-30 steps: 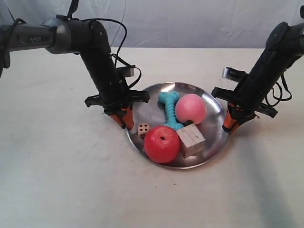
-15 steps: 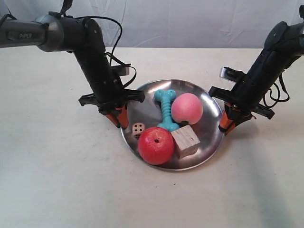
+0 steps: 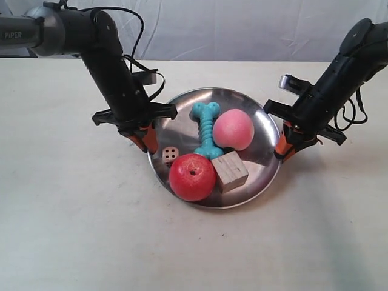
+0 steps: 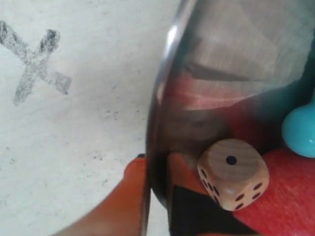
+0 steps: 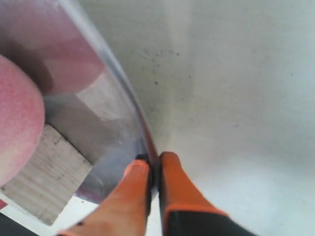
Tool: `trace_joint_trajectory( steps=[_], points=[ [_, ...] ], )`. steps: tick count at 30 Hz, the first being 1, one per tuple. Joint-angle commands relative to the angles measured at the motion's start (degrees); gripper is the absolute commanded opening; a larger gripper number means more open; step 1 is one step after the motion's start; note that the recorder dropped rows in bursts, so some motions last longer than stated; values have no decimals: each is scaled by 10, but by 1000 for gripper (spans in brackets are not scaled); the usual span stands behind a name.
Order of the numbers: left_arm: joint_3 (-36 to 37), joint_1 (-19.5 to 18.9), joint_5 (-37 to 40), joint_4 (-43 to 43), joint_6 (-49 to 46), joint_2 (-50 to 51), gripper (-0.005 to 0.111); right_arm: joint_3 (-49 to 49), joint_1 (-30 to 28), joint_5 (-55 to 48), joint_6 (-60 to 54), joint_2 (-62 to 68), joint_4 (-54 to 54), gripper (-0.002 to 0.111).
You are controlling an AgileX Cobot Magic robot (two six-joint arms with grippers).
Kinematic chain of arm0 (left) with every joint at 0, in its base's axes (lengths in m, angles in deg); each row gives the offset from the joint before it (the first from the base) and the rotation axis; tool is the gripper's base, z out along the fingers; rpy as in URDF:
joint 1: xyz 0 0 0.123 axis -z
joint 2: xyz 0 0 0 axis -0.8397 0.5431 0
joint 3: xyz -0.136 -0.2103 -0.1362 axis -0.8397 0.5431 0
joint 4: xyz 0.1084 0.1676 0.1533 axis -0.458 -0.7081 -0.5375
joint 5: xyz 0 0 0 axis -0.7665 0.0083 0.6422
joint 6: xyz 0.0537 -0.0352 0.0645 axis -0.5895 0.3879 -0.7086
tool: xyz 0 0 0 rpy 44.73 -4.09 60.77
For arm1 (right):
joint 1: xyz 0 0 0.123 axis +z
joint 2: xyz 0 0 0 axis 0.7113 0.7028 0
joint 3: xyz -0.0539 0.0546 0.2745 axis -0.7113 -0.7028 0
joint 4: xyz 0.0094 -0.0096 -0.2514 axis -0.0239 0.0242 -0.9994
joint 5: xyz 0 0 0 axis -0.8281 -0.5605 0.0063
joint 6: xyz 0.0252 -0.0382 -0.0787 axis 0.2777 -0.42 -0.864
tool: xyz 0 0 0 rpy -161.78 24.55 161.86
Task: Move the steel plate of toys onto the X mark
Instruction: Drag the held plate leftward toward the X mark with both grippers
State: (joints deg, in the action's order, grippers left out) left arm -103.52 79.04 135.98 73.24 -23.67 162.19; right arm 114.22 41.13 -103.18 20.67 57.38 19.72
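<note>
The steel plate (image 3: 182, 115) carries the red apple (image 3: 192, 177), pink peach (image 3: 233, 130), turquoise bone (image 3: 206, 128), wooden cube (image 3: 230, 171) and die (image 3: 170, 156). My left gripper (image 3: 147, 144), on the arm at the exterior view's left, is shut on the rim beside the die. My right gripper (image 3: 280, 150) is shut on the opposite rim. In the left wrist view my left gripper (image 4: 156, 172) pinches the plate's rim (image 4: 162, 98) close to the die (image 4: 233, 173), and the X mark (image 4: 35, 66) lies on the table just outside the rim. The right wrist view has my right gripper (image 5: 153, 164) clamped on the plate's edge (image 5: 113, 123), near the cube (image 5: 44, 177) and peach (image 5: 15, 118).
The pale tabletop (image 3: 73, 230) stretches all around the plate, and a white cloth backdrop (image 3: 242, 27) hangs behind it. Black cables (image 3: 145, 79) trail from both arms. The X mark does not show in the exterior view.
Both grippers and the plate with its toys have shifted toward the exterior view's left and slightly farther back. The grips on the rim are unchanged.
</note>
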Motion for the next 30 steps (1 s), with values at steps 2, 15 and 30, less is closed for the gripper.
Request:
trace_joint_trajectory(
  steps=[2, 15, 30],
  points=[
    [5, -10, 19, -34, -15, -14, 0, -1, 7, 11, -3, -9, 6, -1],
    [41, -85, 19, -73, -24, -37, 0, 122, 123, 11, 1, 71, 66, -1],
    [39, -144, 19, -80, -28, 44, 0, 205, 123, 11, 13, 155, 122, -1]
  ],
)
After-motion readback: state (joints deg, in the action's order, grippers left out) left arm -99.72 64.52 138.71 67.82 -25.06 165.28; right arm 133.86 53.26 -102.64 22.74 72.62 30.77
